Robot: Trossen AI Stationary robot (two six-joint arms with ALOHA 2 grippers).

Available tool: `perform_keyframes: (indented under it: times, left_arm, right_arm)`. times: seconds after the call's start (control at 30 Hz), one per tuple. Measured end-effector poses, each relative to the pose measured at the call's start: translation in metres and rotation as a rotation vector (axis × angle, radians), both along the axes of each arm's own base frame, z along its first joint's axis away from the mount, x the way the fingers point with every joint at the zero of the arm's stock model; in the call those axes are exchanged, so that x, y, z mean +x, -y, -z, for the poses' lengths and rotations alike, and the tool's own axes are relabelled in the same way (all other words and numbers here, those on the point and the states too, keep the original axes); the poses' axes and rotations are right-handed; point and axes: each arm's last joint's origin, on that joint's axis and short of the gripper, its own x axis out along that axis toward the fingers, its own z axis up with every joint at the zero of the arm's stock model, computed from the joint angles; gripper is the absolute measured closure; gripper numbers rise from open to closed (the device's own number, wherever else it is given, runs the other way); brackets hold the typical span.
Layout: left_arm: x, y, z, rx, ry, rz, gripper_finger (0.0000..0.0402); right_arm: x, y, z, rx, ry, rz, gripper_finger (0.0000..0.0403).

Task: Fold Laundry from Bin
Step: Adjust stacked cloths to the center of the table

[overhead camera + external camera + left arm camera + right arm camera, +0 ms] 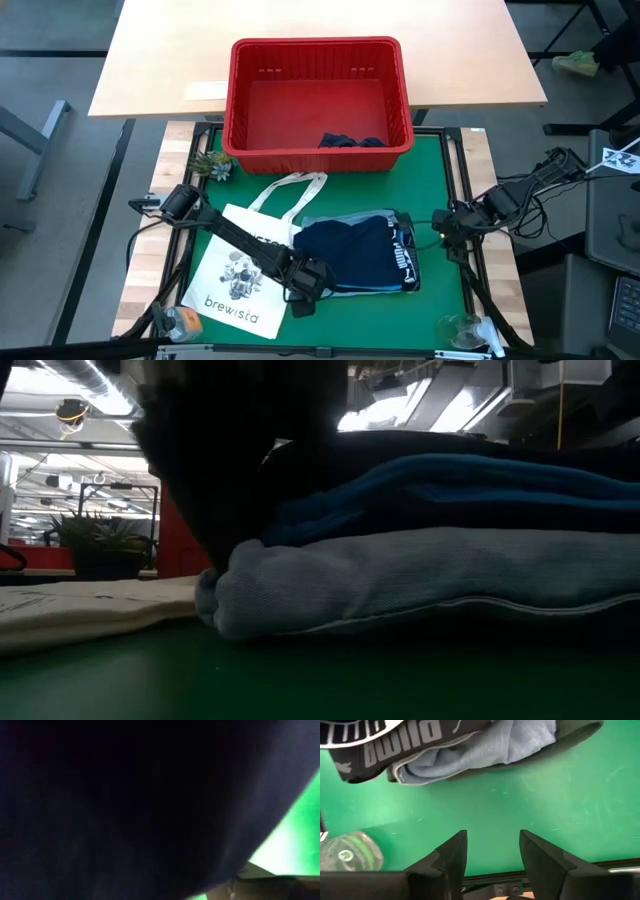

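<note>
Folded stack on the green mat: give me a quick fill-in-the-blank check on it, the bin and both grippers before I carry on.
1. The bottom layer of the folded stack is the light ____ denim shirt.
2. The red bin holds one dark garment, so it is not yet ____.
3. The left gripper sits at the stack's edge nearest the white ____ bag.
4. The right gripper hovers over bare green mat, its fingers ____ and holding nothing.

Missing words: blue; empty; tote; open
</note>
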Motion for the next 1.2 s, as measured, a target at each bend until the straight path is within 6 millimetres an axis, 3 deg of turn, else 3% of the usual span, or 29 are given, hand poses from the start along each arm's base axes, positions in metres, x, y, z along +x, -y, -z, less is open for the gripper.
perform_keyframes:
  times: [0.17,0.4,0.8,1.0,1.2]
  left_arm:
    - [0.015,-0.002,-0.016,-0.089,0.022,0.003,0.0279]
    - [0.028,0.006,-0.058,-0.082,0.131,0.059,0.0289]
    - [0.016,0.023,-0.07,-0.213,0.055,0.064,0.0296]
    - [0.008,0.007,-0.111,-0.214,0.164,0.117,0.0303]
    - [0.008,-0.03,-0.144,-0.134,0.295,0.106,0.0307]
  right_arm:
    - [-0.001,0.002,-0.001,-0.03,0.022,0.01,0.0222]
    - [0.0,0.002,-0.001,-0.052,0.036,-0.036,0.0222]
    - [-0.002,0.003,-0.003,-0.023,0.068,-0.042,0.0222]
    - [0.009,-0.004,-0.009,0.046,0.196,-0.091,0.0222]
    - [0.024,-0.014,-0.016,0.099,0.35,-0.139,0.0222]
